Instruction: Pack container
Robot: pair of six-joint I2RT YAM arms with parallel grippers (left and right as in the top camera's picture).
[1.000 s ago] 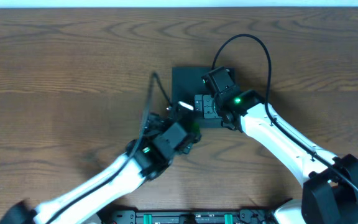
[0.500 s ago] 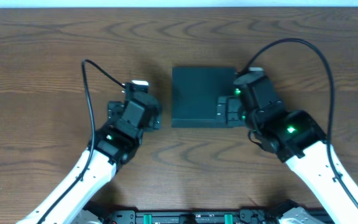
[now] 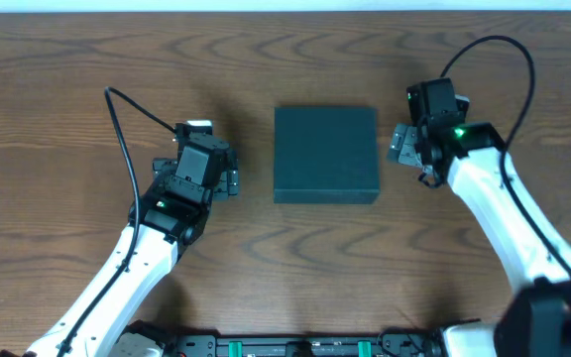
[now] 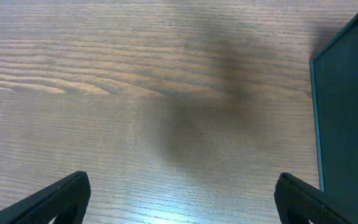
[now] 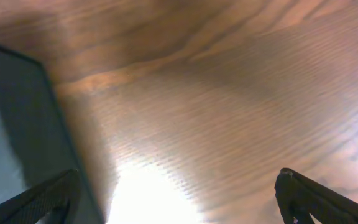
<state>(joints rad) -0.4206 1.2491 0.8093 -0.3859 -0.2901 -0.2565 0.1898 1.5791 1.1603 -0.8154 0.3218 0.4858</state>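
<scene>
The container [image 3: 325,154] is a dark teal-green square box, lid closed, at the middle of the table. Its edge shows at the right of the left wrist view [image 4: 347,106] and at the left of the right wrist view [image 5: 11,137]. My left gripper [image 3: 228,178] is open and empty, a little left of the box; in its wrist view [image 4: 182,199] only bare wood lies between the fingers. My right gripper [image 3: 401,147] is open and empty just right of the box; its wrist view [image 5: 179,199] shows bare wood between the fingers.
The wooden table [image 3: 77,99] surrounds the box. The table's far edge runs along the top of the overhead view. No snack packets show in any view.
Both grippers have drawn back from the box, the left one to the left and the right one to the right. The box lid now lies flat and closed.
</scene>
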